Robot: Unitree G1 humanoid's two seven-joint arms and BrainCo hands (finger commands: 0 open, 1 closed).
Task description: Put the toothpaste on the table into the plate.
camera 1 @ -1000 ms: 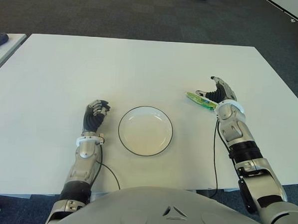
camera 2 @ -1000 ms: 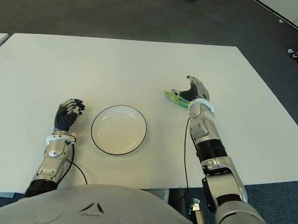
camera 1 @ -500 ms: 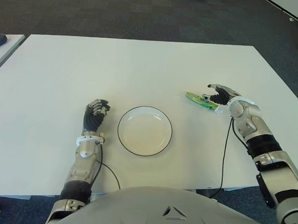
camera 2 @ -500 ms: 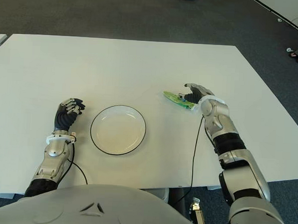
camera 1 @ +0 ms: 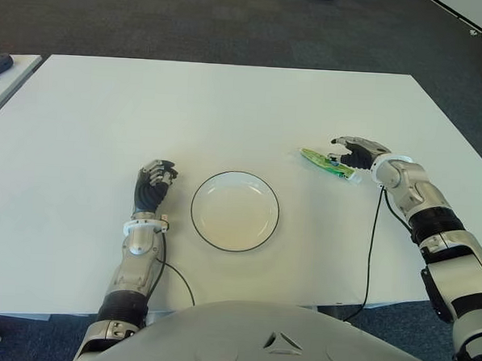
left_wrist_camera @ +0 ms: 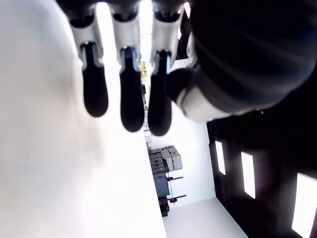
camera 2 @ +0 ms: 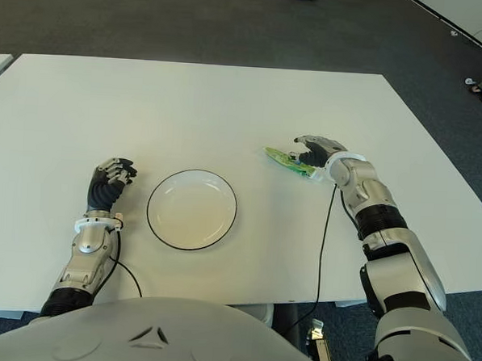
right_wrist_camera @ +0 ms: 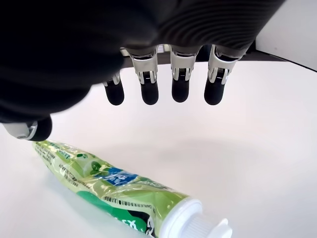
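Green and soft-walled, the toothpaste tube point(camera 1: 326, 162) lies flat on the white surface point(camera 1: 229, 107), well to the right of the black-rimmed plate point(camera 1: 234, 210). In the left eye view we see our right hand point(camera 1: 357, 151) just beside its cap end, and our left hand point(camera 1: 153, 186) left of the plate with its fingers curled on nothing.

In the right wrist view our fingers point(right_wrist_camera: 181, 84) hang spread above the tube point(right_wrist_camera: 119, 191), holding nothing. We judge it light, squashy and a little slick, so it is best pinched across the firmer shoulder near the white cap point(right_wrist_camera: 200, 228).

The left wrist view shows only curled fingers point(left_wrist_camera: 126, 94).
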